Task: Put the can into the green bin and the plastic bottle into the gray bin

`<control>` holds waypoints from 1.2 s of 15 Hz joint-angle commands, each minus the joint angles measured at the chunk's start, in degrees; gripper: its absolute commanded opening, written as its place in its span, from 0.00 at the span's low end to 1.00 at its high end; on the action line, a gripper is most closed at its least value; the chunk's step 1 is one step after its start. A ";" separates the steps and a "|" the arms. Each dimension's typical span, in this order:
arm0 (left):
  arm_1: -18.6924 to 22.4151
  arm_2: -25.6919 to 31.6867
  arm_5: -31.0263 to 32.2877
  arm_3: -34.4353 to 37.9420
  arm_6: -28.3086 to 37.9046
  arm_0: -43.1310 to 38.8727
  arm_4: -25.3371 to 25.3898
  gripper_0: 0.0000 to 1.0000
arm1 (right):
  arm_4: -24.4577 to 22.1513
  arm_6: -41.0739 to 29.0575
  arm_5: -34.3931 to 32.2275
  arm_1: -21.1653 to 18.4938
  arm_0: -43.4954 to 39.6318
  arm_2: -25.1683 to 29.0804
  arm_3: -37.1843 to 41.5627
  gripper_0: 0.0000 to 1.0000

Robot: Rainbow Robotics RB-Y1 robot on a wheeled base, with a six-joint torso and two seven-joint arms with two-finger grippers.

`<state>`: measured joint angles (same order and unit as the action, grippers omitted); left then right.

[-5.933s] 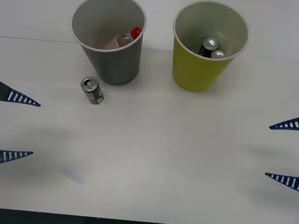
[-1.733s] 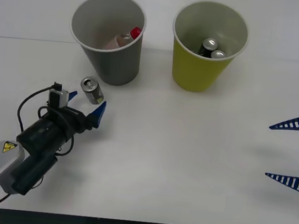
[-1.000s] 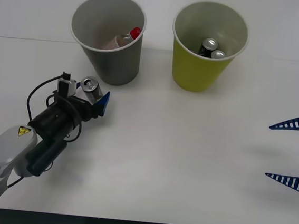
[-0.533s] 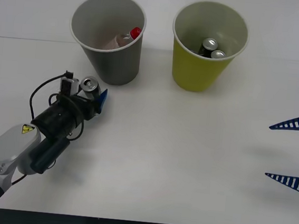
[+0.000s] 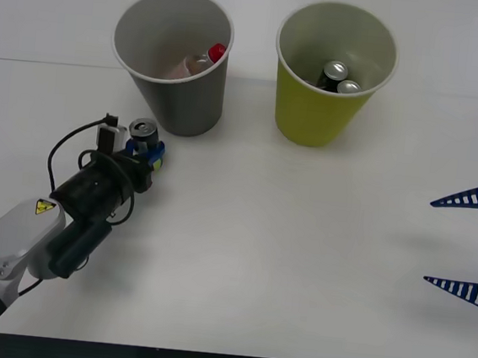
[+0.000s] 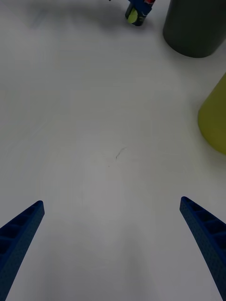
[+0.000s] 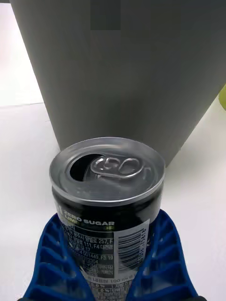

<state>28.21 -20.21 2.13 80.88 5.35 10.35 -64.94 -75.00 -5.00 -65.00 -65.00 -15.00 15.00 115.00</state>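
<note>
**Left gripper clamped on the can beside the gray bin**

White desk [image 5: 299, 261] fills the scene, with two large cup-shaped bins standing upright side by side at its far part. On the robot's left stands the gray bin [image 5: 169, 96]; a plastic bottle [image 5: 201, 62] with a red cap leans inside it. To its right, apart from it, stands the green bin [image 5: 313, 110], with two cans [image 5: 340, 77] visible inside.

Just in front of the gray bin's base, slightly to its left, the can [image 5: 144, 133] stands upright on the desk. The left gripper [image 5: 144, 155] reaches in from the near-left corner, its arm stretched diagonally toward the bins. Its blue ribbed fingers [image 7: 165, 254] are closed on the can's lower body, one on each side, pressing against the dark label. In the left wrist view the can [image 7: 108, 197] rises between the two fingers, its silver top with an opened pull tab standing clear above them, and the gray bin's wall [image 7: 132, 70] looms close behind it.

The right gripper [image 5: 468, 243] waits at the desk's right edge, well apart from both bins, fingers [image 6: 207, 244] spread wide and holding nothing. From its wrist view the can [image 6: 137, 13] and the gray bin's base [image 6: 195, 28] appear far off.
</note>
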 commanded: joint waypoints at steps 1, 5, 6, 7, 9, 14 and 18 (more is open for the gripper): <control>0.44 0.00 0.24 2.36 0.27 -1.39 -0.01 0.00 | 0.00 0.00 0.00 0.00 0.00 0.00 0.00 1.00; 4.57 0.00 0.51 11.85 1.33 -7.37 0.16 0.00 | 0.00 0.00 0.00 0.00 0.00 0.00 0.00 1.00; 5.72 0.09 0.51 14.22 1.68 -9.12 0.25 0.00 | 0.00 0.00 0.00 0.00 0.00 0.00 0.00 1.00; 6.77 0.44 0.86 16.42 1.94 -10.71 0.25 0.00 | 0.00 0.00 0.00 0.00 0.00 0.00 0.00 1.00; 9.15 2.11 2.79 21.16 2.21 -14.57 -0.10 0.00 | 0.00 0.00 0.00 0.00 0.00 0.00 0.00 1.00; 11.34 13.01 19.40 26.00 3.79 -20.29 -3.79 0.00 | 0.00 0.00 0.00 0.00 0.00 0.00 0.00 1.00; 10.99 26.10 37.16 31.97 21.10 -21.25 -17.50 0.00 | 0.00 0.00 0.00 0.00 0.00 0.00 0.00 1.00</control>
<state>39.33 3.46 36.04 111.28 22.69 -10.87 -79.63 -75.00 -5.00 -65.00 -65.00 -15.00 15.00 115.00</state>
